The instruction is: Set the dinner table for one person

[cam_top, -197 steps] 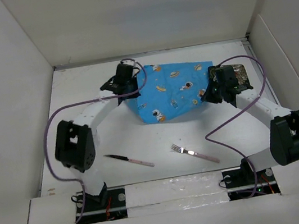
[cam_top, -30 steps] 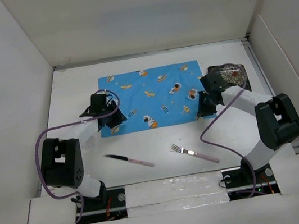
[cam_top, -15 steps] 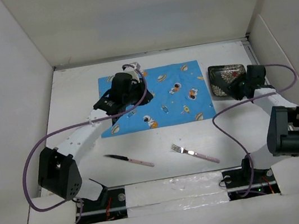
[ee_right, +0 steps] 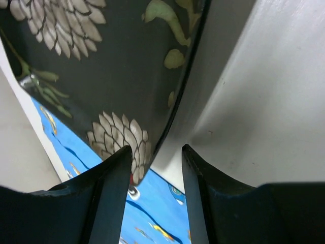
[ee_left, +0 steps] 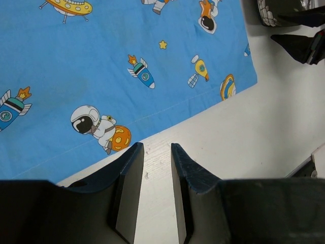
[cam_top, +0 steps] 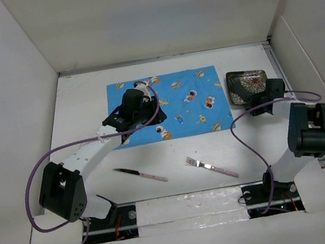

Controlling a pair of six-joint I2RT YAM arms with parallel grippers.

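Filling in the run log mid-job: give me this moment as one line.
cloth: flat on table | left gripper: open, over cloth's near edge | right gripper: open at plate rim | knife, fork: on table

Quick update from a few seconds back: the blue cloth point(cam_top: 190, 102) was held stretched out between both grippers, and now it's lying flat and fully spread. We've let go of it too. The left gripper point(ee_left: 156, 147) came off the cloth's corner and now hangs over its near edge. The hem is just ahead of its fingertips, and the jaws are slightly apart with nothing in them. The right gripper point(ee_right: 155, 150) swung from the other corner over to the dark flowered plate point(ee_right: 101, 61). Its jaws have spread wider, and the plate's rim now shows right between the fingertips.
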